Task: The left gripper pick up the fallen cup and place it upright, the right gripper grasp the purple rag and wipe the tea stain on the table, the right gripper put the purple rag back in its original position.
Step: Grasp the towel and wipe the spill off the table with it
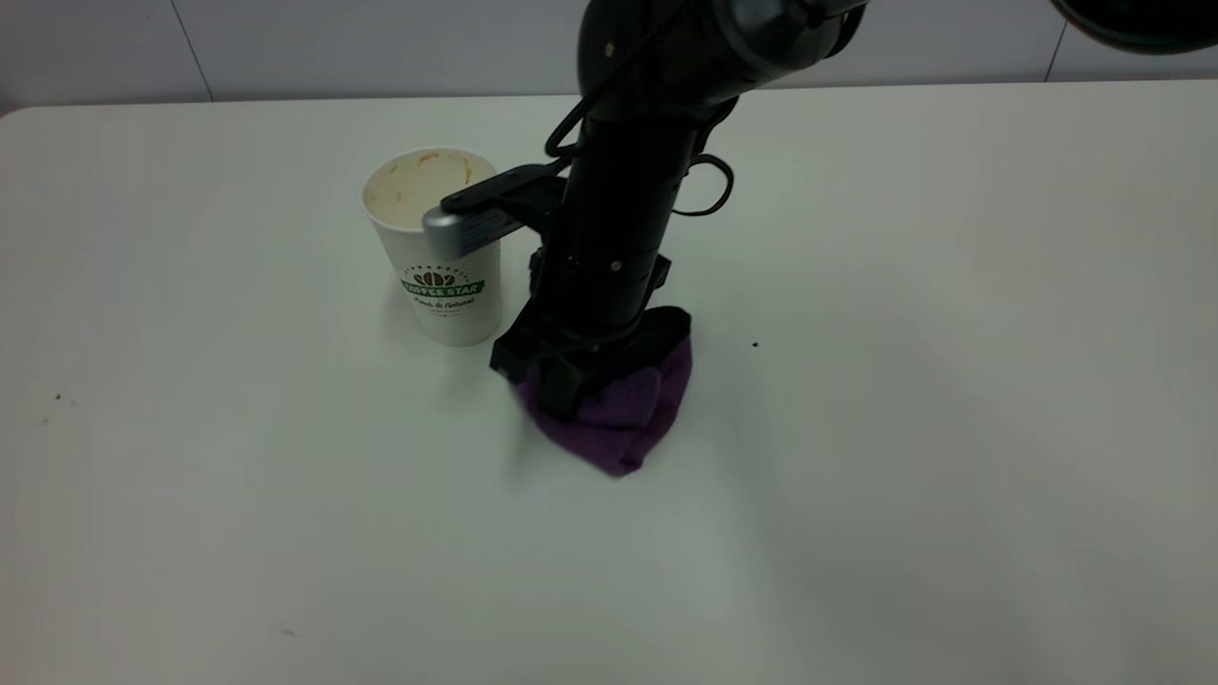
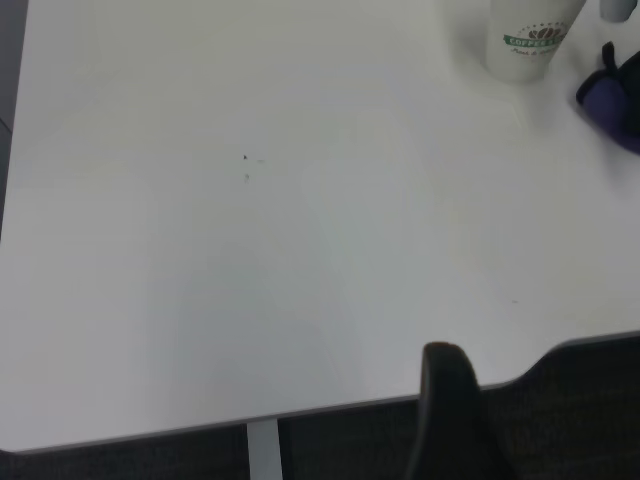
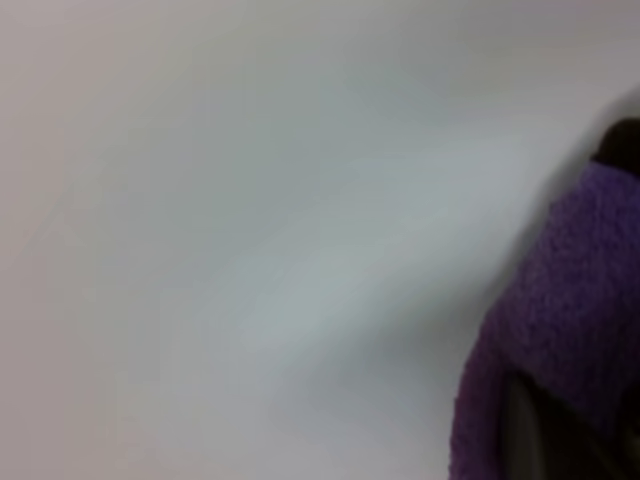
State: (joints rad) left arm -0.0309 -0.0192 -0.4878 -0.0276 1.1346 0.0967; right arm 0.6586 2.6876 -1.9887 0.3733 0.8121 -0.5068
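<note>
Wiping step: right tool [image 1: 571,385] clenched on rag [image 1: 623,419] mid-tabletop [image 1: 952,476] beside upright cup [image 1: 440,247]; next, return rag.

Right gripper [image 1: 571,376]: slim black cylindrical arm, silver-grey block [image 1: 457,228] projecting sideways, looped black cables [image 1: 709,185], small pale screw dots

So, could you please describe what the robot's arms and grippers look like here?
The right gripper ends a slim black cylindrical arm with looping black cables and a small silver-grey block sticking out sideways. Of the left gripper, only a rounded black finger shows.
</note>
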